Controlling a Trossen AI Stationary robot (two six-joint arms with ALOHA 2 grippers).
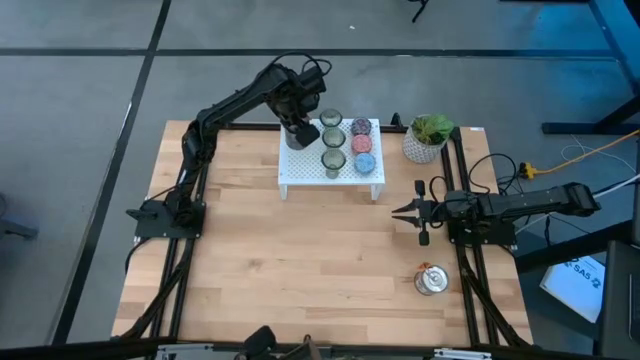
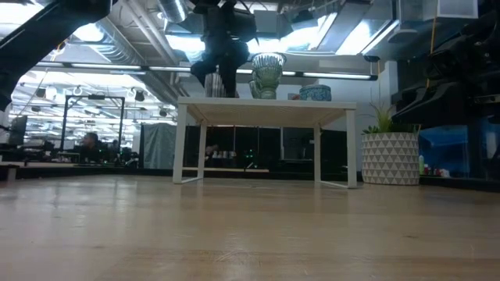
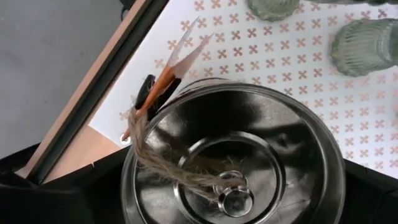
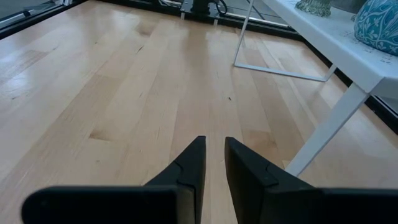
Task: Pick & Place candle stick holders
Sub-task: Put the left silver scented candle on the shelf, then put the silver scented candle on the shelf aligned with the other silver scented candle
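Note:
A white perforated rack [image 1: 330, 172] stands at the table's far middle. On it are three olive-clear glass holders [image 1: 333, 138], a purple [image 1: 361, 126], a pink [image 1: 362, 144] and a blue one [image 1: 364, 162]. My left gripper [image 1: 300, 128] is over the rack's far left part, open around a shiny silver holder [image 3: 236, 155] that carries a twine loop and a paper tag [image 3: 180, 62]. A second silver holder [image 1: 432, 280] stands on the table at the near right. My right gripper [image 1: 412, 212] hovers right of the rack, its fingers [image 4: 214, 149] close together and empty. My left gripper has the silver holder between its two fingers [image 3: 37, 199], one on each side of the outer wall below the rim [image 3: 134, 168]. The fingers come from above, pointing down. The holder is upright, mouth up, over the rack's top; whether its base rests on the rack I cannot tell.
A white pot with a green plant [image 1: 428, 140] stands right of the rack at the far right. Black frame rails [image 1: 470, 200] run along both table sides. Bare wood lies in the table's middle and near half.

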